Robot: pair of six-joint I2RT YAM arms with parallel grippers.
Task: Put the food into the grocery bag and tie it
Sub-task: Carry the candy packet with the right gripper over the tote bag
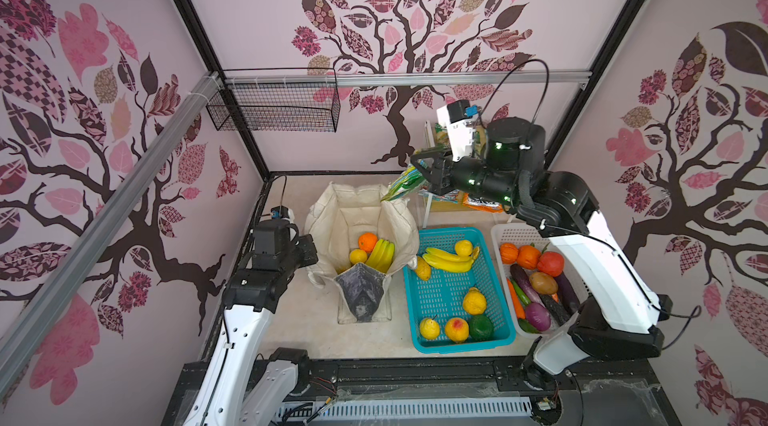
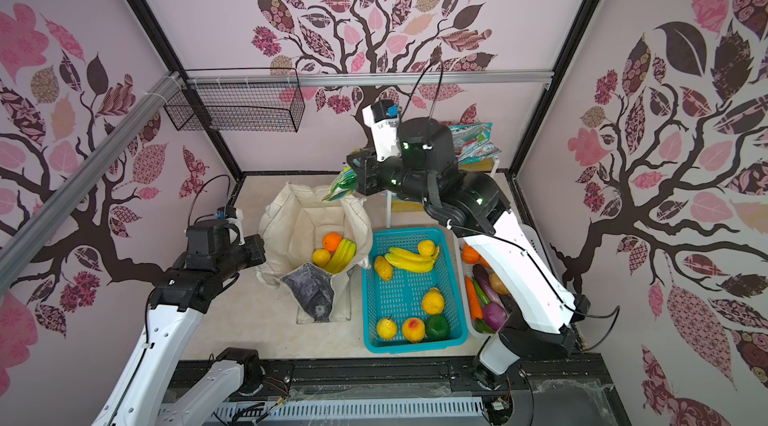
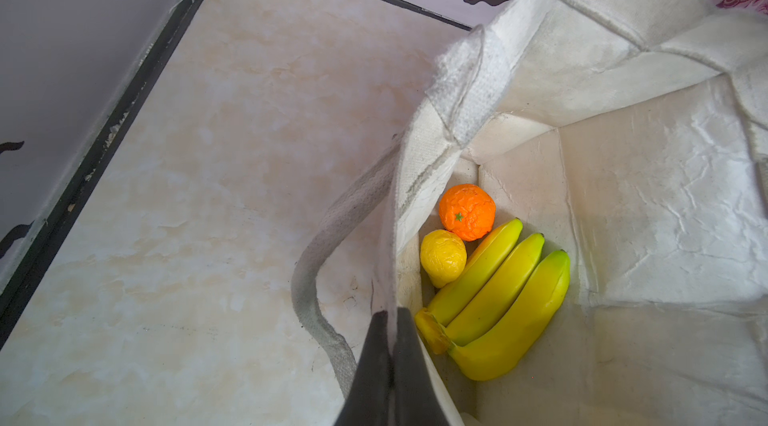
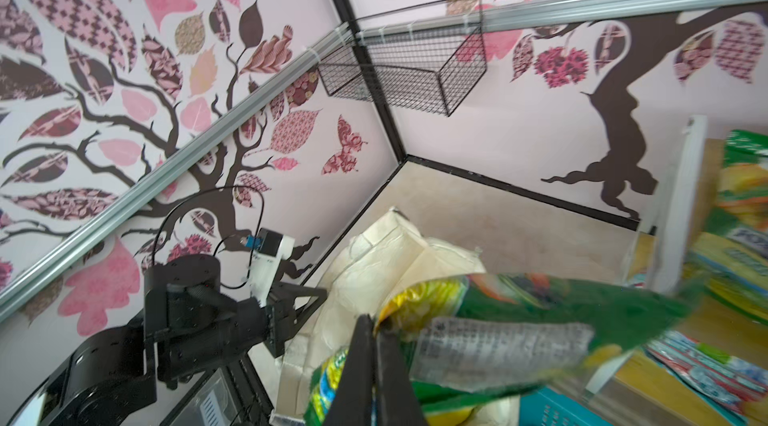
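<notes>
**Green packet held at the rim of the open bag**

Glossy and crumpled, the green packet (image 1: 405, 185) (image 2: 343, 185) hangs from the right fingers (image 4: 370, 330), which are pressed together on one end of it. In both top views it sits at the far right corner of the grocery bag's (image 1: 357, 208) (image 2: 307, 212) mouth, overlapping the rim. The right wrist view shows the packet (image 4: 519, 320) blurred, with the cream canvas (image 4: 395, 262) below it.

The bag stands open on the desk (image 1: 311, 320), its grey marbled panel (image 1: 361, 291) on the near side. The left fingers (image 3: 384, 332) are closed on the bag's left rim, a fold of canvas running in between them. A strap handle (image 3: 316, 278) loops down outside the bag next to them.

On the bag's floor (image 3: 644, 195) lie a banana bunch (image 3: 498, 303) (image 1: 380, 255), an orange (image 3: 467, 212) (image 1: 368, 242) and a small yellow fruit (image 3: 442, 255) (image 1: 358, 256), all three touching, bunched towards the near side.

Just right of the bag is the teal basket (image 1: 457, 347) with more toy fruit. Beside that is the white basket (image 1: 511, 233) of vegetables, partly under the right arm. More packets lie on a low shelf (image 4: 744, 212) by the back wall, behind the baskets.
</notes>
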